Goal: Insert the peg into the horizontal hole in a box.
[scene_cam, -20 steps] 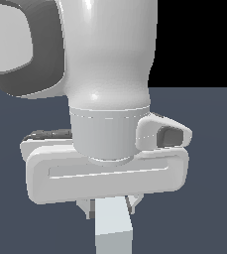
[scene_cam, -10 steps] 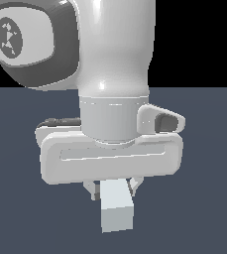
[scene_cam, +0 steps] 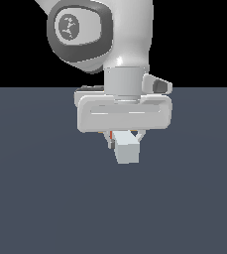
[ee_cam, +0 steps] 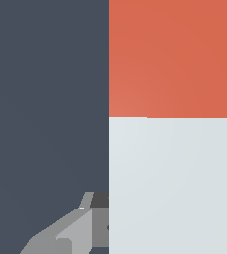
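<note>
Arm: the white Panda arm (scene_cam: 110, 34) fills the upper middle of the exterior view, wrist pointing straight down, grey joint cap facing the camera.
Gripper: the gripper (scene_cam: 125, 141) hangs under its broad pale hand body, well up off the floor.
Grip: the fingers (scene_cam: 111, 140) sit close in against the peg's sides, clamped onto it with barely any gap to spare.
Peg: the peg (scene_cam: 127, 150) is right there between the fingers, seen almost end-on in the exterior view as a pale square face, a sliver of orange-red showing just behind it.
Peg up close: in the wrist view the peg (ee_cam: 168, 124) runs long across the picture, white section near the hand, orange-red section beyond it, the colour change a clean straight line.
Surface: a flat slate-blue floor (scene_cam: 45, 198) spreads under everything, plain and unmarked.
Room: above the floor's straight horizon the background (scene_cam: 11, 44) is solid black.
Box and hole: neither shows in either view, so their place cannot be told.
</note>
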Robot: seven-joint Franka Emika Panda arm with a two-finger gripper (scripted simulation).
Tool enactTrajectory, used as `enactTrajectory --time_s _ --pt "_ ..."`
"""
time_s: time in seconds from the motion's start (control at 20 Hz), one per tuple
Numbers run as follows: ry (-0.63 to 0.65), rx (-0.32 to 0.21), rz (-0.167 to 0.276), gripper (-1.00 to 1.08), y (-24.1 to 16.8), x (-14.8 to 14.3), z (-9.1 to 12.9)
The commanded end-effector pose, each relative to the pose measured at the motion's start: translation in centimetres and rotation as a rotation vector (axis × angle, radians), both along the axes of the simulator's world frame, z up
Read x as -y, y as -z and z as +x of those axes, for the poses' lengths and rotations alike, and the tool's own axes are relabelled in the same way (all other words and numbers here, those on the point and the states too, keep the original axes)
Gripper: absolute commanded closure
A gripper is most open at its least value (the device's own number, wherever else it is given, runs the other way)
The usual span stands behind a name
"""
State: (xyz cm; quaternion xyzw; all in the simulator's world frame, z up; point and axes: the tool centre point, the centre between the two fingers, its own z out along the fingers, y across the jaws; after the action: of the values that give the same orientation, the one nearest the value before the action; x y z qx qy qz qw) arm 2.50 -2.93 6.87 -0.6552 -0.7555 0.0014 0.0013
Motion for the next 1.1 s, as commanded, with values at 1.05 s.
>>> enactTrajectory --time_s 1.05 --pt "-0.019 0.004 0.001 1.08 -4.3 -10.4 3.0"
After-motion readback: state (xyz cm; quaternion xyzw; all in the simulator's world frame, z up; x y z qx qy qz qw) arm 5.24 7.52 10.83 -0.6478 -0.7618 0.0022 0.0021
